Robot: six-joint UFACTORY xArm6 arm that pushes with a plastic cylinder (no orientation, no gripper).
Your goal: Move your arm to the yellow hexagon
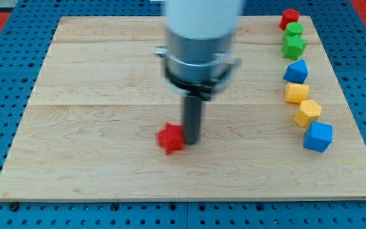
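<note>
Camera view shows the wooden bench [107, 76] first, then the arm's grey body [199, 48] and its rod down to my tip [191, 140]; no pincer is fitted, so nothing is held. A red block [170, 138] touches my tip on the view's left. Far to my tip's right (view's right) runs a column: blue cube [318, 137], yellow hexagon [307, 112], a second yellow block [296, 93], blue block [296, 70], green blocks [293, 46]. Risks, as I judge them: stopping at the wrong yellow, or scattering the tightly packed neighbours.
</note>
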